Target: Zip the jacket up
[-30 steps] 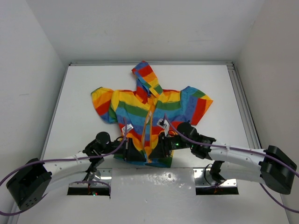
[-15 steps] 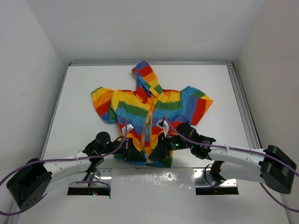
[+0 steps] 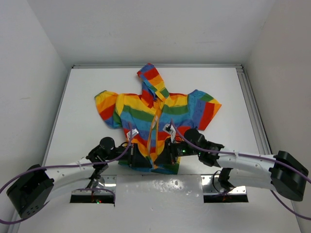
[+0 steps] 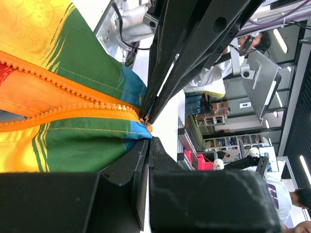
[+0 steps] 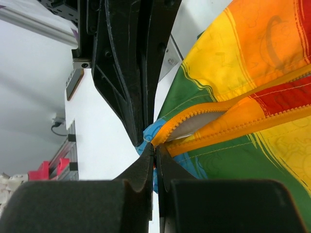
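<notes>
The rainbow-striped jacket (image 3: 155, 114) lies flat on the white table, hood at the far side, front zipper running down the middle. Both grippers meet at its bottom hem by the zipper's lower end. My left gripper (image 3: 138, 159) is shut on the hem's bottom corner; in the left wrist view its tips (image 4: 148, 141) pinch the blue-green hem just under the orange zipper tape (image 4: 73, 114). My right gripper (image 3: 165, 156) is shut on the hem at the zipper's foot (image 5: 156, 145), where the two orange zipper rows (image 5: 228, 119) come together. The slider is hidden between the fingers.
The white table (image 3: 77, 97) is walled by white panels at the back and both sides, with a metal rail (image 3: 252, 107) along the right edge. The arm bases and mounting plates (image 3: 226, 187) sit at the near edge.
</notes>
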`<state>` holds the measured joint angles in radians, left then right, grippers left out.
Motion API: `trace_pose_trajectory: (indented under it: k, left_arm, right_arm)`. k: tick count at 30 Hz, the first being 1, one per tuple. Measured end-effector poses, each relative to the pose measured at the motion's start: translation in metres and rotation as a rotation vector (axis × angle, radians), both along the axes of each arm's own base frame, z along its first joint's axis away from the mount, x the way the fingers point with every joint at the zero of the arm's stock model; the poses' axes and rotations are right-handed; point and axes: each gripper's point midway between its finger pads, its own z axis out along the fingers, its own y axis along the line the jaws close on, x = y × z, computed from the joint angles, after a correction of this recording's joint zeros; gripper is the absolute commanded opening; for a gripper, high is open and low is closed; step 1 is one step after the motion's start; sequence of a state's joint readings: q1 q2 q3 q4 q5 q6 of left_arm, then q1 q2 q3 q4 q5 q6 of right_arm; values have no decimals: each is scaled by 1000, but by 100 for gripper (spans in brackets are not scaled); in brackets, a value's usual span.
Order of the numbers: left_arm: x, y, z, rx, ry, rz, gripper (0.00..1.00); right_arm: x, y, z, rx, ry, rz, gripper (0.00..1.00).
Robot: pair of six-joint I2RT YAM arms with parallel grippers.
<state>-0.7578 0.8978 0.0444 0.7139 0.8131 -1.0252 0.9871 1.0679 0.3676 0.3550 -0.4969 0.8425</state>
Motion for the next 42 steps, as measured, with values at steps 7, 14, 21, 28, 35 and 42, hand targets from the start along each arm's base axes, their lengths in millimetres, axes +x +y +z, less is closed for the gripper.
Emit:
trace_pose_trajectory:
  k: [7,14,21,28,35,42]
  left_arm:
    - [1,0,0,2,1,7,0]
    - [7,-1,-4,16,8,45,0]
    - [17,4,-31,123,2,110,43]
    - [35,12,-54,310,-2,200,73]
    - [101,5,14,320,-199,424,60]
    - [180,93,-47,623,-63,873,28]
  right_arm:
    - [7,2,-1,-9,-58,-56,0]
    - [21,4,-4,-44,-135,-141,0]
    - [38,0,-7,-72,-176,-230,0]
    - [44,-18,-25,-101,-197,-295,0]
    - [40,-30,-38,-120,-199,-298,0]
    - [37,-33,-38,-94,-210,-295,0]
